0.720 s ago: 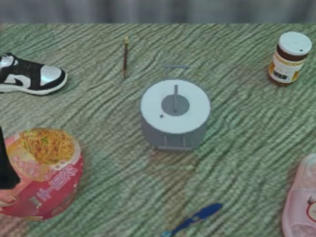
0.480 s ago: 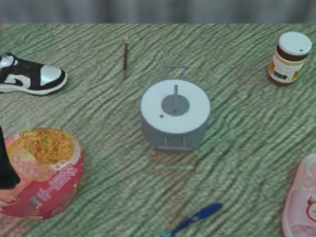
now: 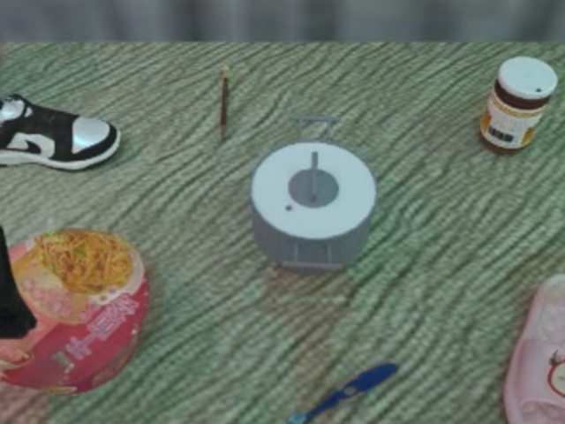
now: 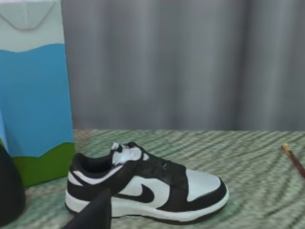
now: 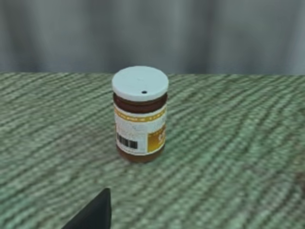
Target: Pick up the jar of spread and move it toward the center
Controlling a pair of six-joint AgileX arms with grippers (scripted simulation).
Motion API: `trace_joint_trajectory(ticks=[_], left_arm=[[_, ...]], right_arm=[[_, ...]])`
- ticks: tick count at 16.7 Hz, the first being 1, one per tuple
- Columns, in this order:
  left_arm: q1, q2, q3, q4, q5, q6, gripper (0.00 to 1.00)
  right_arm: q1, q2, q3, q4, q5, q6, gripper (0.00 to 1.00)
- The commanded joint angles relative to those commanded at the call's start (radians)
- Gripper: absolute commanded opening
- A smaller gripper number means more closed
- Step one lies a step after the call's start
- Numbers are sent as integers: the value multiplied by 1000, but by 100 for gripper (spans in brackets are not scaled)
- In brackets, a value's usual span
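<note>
Jar of spread (image 3: 518, 103) stands upright at the table's far right corner, well apart from the grey cylinder (image 3: 312, 204) at center — untouched, white lid on. Right wrist view faces it head-on w/ bare mat between; only one dark fingertip of the right gripper (image 5: 93, 212) shows, so can't tell if it's spread or pressed together. Left arm (image 3: 11, 291) is parked at the left edge by the noodle cup (image 3: 78, 307); its fingers' state can't be told either. Step: approach, nothing grasped yet. Next, I'd judge: advance the right gripper, straddle the jar below the lid, squeeze, lift, carry toward center — stopping clear of the cylinder.
</note>
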Motion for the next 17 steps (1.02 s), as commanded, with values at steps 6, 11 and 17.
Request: trace_joint_trajectory(ticks=[6, 11, 17], left_arm=[[0, 0, 0, 0, 0, 0, 100], [0, 0, 0, 0, 0, 0, 100], [0, 0, 0, 0, 0, 0, 100]], right_arm=[[7, 515, 464, -312, 13, -10, 100], [15, 1029, 921, -604, 16, -20, 100], [27, 1629, 1507, -923, 9, -35, 100]])
